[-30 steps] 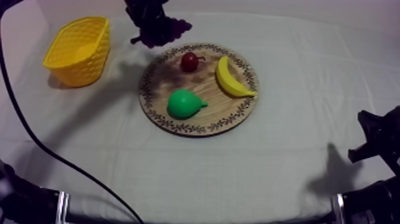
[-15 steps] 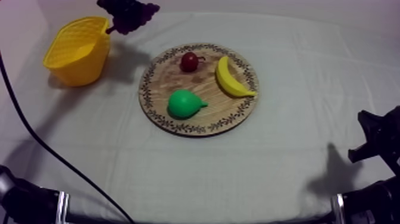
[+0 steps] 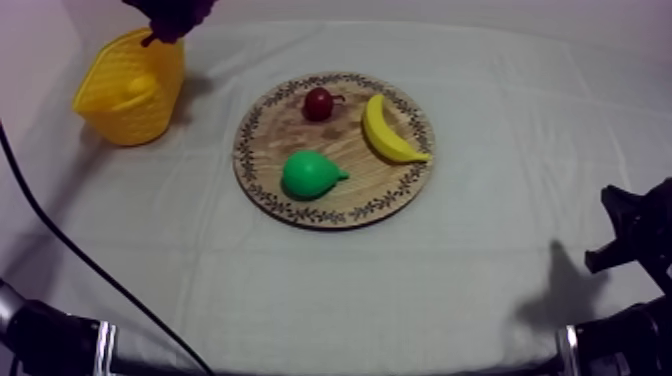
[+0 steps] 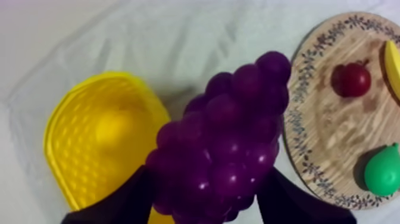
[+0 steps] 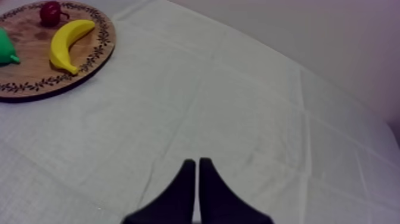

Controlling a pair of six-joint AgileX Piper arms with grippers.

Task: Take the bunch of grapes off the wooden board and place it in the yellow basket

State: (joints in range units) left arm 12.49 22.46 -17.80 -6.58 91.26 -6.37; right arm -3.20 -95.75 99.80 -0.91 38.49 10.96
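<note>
The left gripper (image 4: 208, 199) is clamped on the bunch of grapes (image 4: 229, 137), one black finger on each side of the lower part of the bunch. It holds the grapes in the air at the far left of the table, over the far rim of the yellow basket (image 3: 140, 110). The grapes are off the board and not yet inside the basket. From the left wrist, the bunch hangs across the basket's rim on the side nearest the wooden board (image 4: 333, 137).

The board lies at the middle of the table, right of the basket and apart from it. On it are three toy fruits: a small red fruit (image 3: 319, 103) on the far side, a banana (image 3: 388, 130) on the right side, and a green pear (image 3: 310, 174) on the near side. None of them touches another.

The right gripper (image 5: 197, 162) sits low at the near right of the table, its fingers pressed together in a narrow wedge with nothing between them. It is over bare grey-white cloth (image 3: 300, 290), well apart from the board.
</note>
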